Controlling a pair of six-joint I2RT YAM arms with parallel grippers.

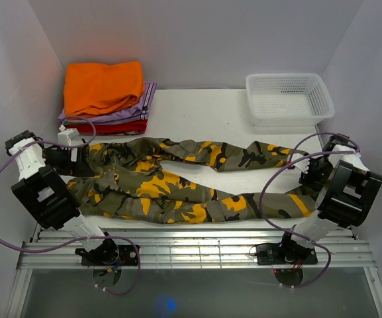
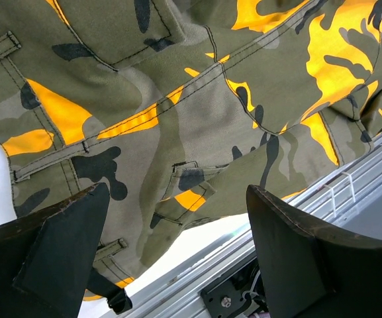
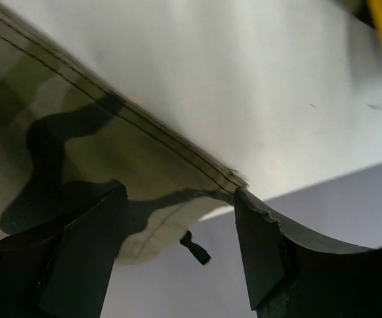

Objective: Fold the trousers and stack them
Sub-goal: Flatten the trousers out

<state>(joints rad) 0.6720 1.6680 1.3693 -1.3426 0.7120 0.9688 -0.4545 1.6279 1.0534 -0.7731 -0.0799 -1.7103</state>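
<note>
The camouflage trousers point(image 1: 177, 182) lie spread across the white table point(image 1: 204, 112), waist at the left and both legs running right. My left gripper point(image 1: 78, 160) hovers over the waist end. In the left wrist view it point(image 2: 177, 192) stands open above the waistband cloth point(image 2: 177, 99), with nothing between its fingers. My right gripper point(image 1: 308, 169) is at the cuff of the near leg. In the right wrist view it point(image 3: 177, 195) is open, and the hem of that leg point(image 3: 111, 152) reaches in between its fingers without being pinched.
A stack of folded clothes point(image 1: 104, 89), orange on top of lilac and red, sits at the back left. A white mesh basket point(image 1: 288, 99) stands at the back right. An aluminium rail point(image 1: 191, 242) runs along the near edge, and walls close in on both sides.
</note>
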